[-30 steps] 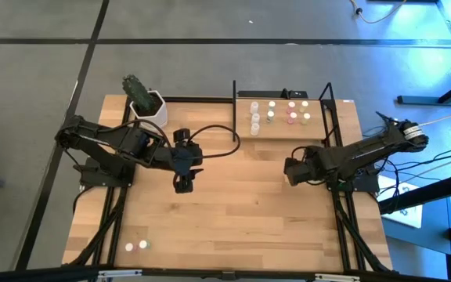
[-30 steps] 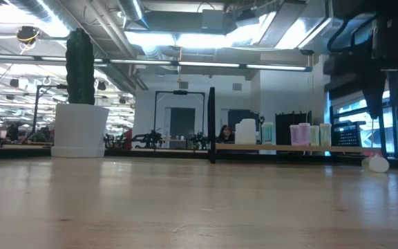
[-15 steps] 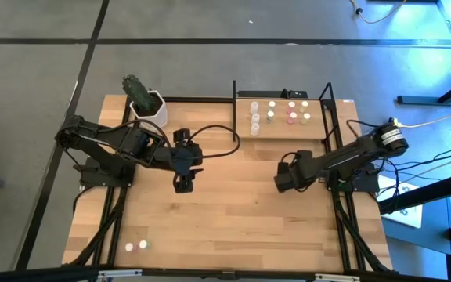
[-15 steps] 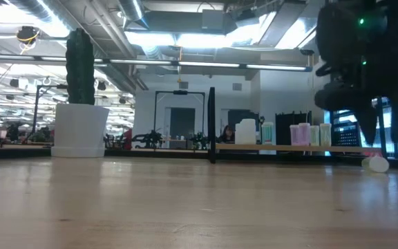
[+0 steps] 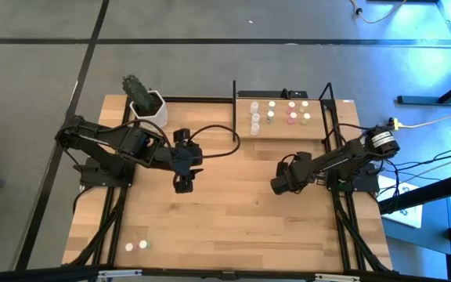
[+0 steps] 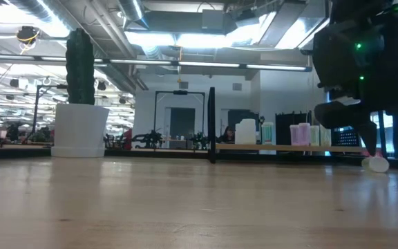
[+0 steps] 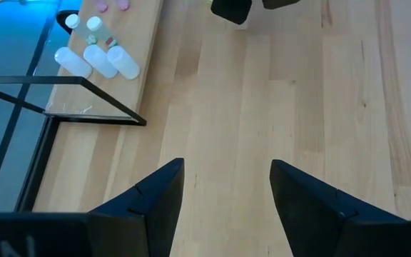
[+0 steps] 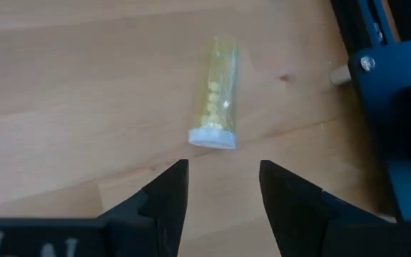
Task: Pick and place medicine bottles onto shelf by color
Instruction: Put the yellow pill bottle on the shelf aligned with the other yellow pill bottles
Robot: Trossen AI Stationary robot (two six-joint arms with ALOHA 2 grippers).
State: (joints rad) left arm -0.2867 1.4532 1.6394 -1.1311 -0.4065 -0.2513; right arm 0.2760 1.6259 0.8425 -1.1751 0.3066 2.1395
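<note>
Hovering with parted, empty fingers, the right gripper [image 8: 218, 187] faces a toppled yellow-filled bottle [image 8: 216, 94] (round, lying flat); a skewed descent could roll it aside.

About ten tiny whitish round medicine bottles [image 5: 273, 112] with white caps, some with green, pink or yellowish contents, stand upright in short rows on the light-wood rectangular shelf board [image 5: 319, 127] framed by thin black metal uprights, at the far edge of the tabletop right of centre. Two more small whitish bottles [image 5: 136, 246] sit close together well apart from the shelf, near the tabletop's front left corner. One clear bottle filled with yellow pills [image 8: 215, 96] lies on its side on the bare wood, its white cap toward the camera in the right wrist view.
</note>
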